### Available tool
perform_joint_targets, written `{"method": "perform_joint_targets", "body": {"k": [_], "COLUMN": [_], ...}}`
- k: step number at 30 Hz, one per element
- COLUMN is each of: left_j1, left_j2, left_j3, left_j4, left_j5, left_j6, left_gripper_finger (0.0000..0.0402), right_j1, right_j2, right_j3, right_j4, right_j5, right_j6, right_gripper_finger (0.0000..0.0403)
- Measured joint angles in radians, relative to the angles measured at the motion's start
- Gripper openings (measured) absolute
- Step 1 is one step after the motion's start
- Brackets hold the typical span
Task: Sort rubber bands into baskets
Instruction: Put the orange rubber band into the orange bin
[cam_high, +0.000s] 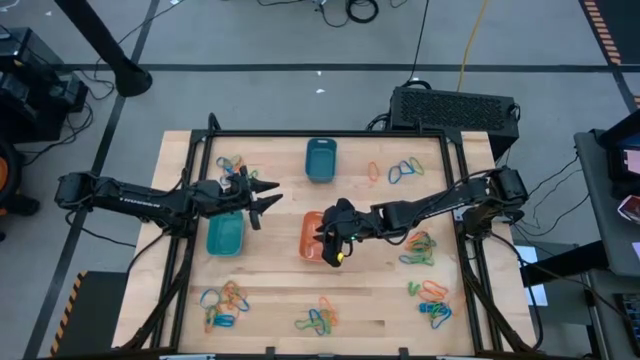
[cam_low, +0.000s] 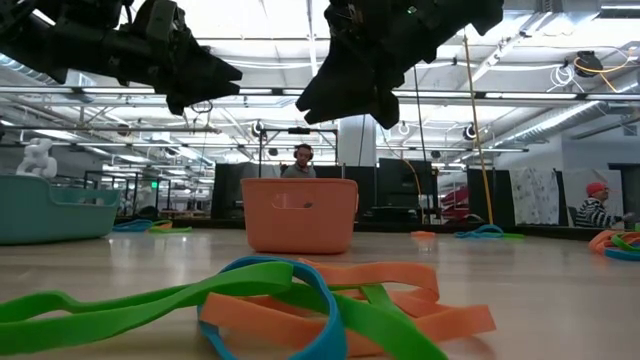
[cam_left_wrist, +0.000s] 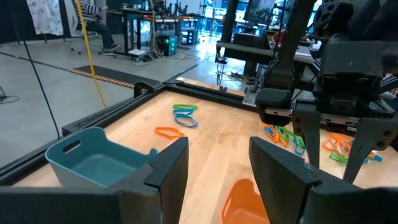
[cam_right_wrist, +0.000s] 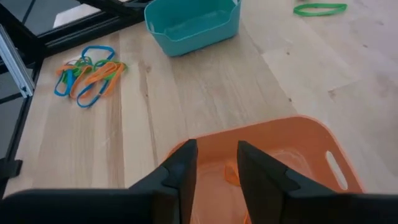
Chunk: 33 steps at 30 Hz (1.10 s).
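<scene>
The orange basket (cam_high: 309, 237) stands mid-table, with the lighter turquoise basket (cam_high: 225, 233) to its left and the dark teal basket (cam_high: 320, 159) toward the far edge. My right gripper (cam_right_wrist: 217, 169) hangs open just above the orange basket (cam_right_wrist: 273, 146), slanting down. An orange rubber band (cam_right_wrist: 231, 174) shows below the gap between its fingers, inside the basket. My left gripper (cam_high: 268, 197) hovers level and open above the table between the turquoise and orange baskets, with nothing between its fingers (cam_left_wrist: 168, 165). Loose rubber bands lie in piles around the table.
Piles of orange, green and blue bands lie at far left (cam_high: 235, 165), far right (cam_high: 400, 170), right (cam_high: 420, 248), near right (cam_high: 432, 300), near left (cam_high: 222, 300) and near the front edge (cam_high: 318, 320). Black frame rails (cam_high: 455, 180) border the table.
</scene>
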Motion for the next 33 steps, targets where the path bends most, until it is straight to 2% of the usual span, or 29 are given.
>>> {"method": "perform_joint_targets", "body": {"k": [5,10,15,20,25,33], "left_j1": [0.000,0.000,0.000,0.000,0.000,-0.017], "left_j2": [0.000,0.000,0.000,0.000,0.000,0.000], "left_j3": [0.000,0.000,0.000,0.000,0.001,0.001], "left_j4": [0.000,0.000,0.012,0.057,0.076,0.076], "left_j5": [0.000,0.000,0.000,0.012,0.025,0.030], "left_j6": [0.000,0.001,0.013,0.021,0.012,-0.157], "left_gripper_finger": [0.0176,0.0176,0.0176,0.0176,0.0176,0.0176], "right_j1": [0.000,0.017,0.066,0.149,0.239,0.381], "right_j2": [-0.061,-0.123,-0.155,-0.155,-0.155,-0.155], "right_j3": [0.000,0.000,0.000,0.000,0.000,0.000], "right_j4": [-0.083,-0.286,-0.513,-0.666,-0.726,-0.781], "right_j5": [-0.143,-0.233,-0.235,-0.234,-0.229,-0.229], "right_j6": [0.026,0.136,0.294,0.448,0.531,0.647], "right_gripper_finger": [0.0109,0.0109,0.0109,0.0109,0.0109,0.0109]}}
